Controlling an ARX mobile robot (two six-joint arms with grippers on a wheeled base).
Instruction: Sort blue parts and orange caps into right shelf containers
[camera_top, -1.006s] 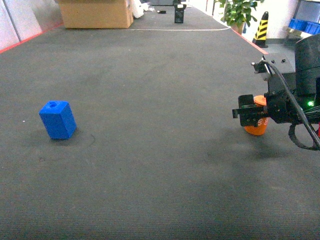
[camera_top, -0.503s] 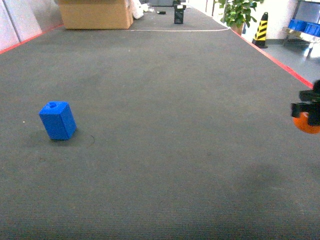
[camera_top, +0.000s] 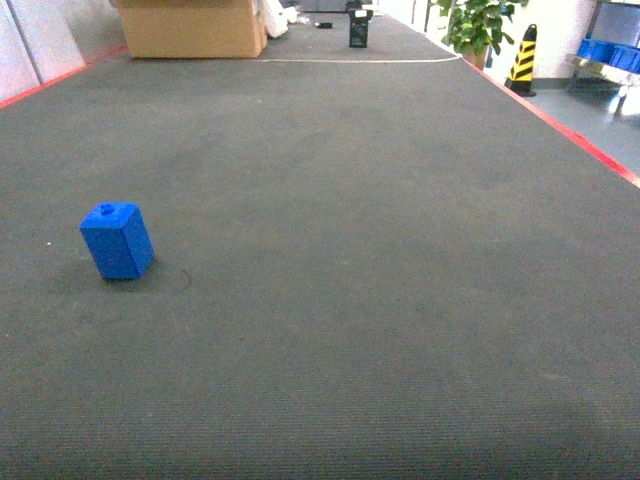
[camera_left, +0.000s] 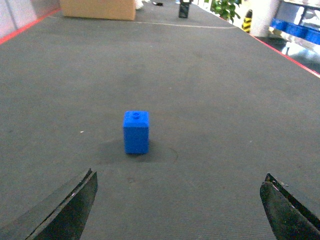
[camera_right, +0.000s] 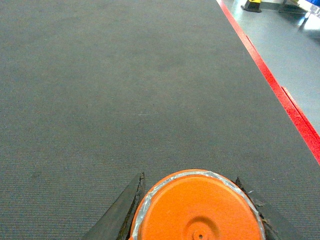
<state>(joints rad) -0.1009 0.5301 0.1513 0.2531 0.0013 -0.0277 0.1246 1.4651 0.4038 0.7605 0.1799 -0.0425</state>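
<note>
Dark matting (camera_top: 350, 250) carries a blue part (camera_top: 116, 240); left hand (camera_left: 177, 210) gapes wide, right hand (camera_right: 195, 200) clamps an orange cap (camera_right: 197, 210).

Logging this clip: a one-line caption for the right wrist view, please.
Right gripper shut on an orange cap, held above the dark grey mat beside its red edge.

A broad dark grey mat (camera_top: 360, 250) with a fine ribbed weave carries the things, bordered by a red strip (camera_top: 560, 125) along its right edge and another red strip along the far left edge. One blue block (camera_top: 116, 240) stands directly on the mat near the left edge, tilted slightly, with a small round hole in its top; a faint curved mark shows on the mat just beside its base. At the far edge, close to the left corner, a cardboard box (camera_top: 190, 27) rests on the surface.
</note>
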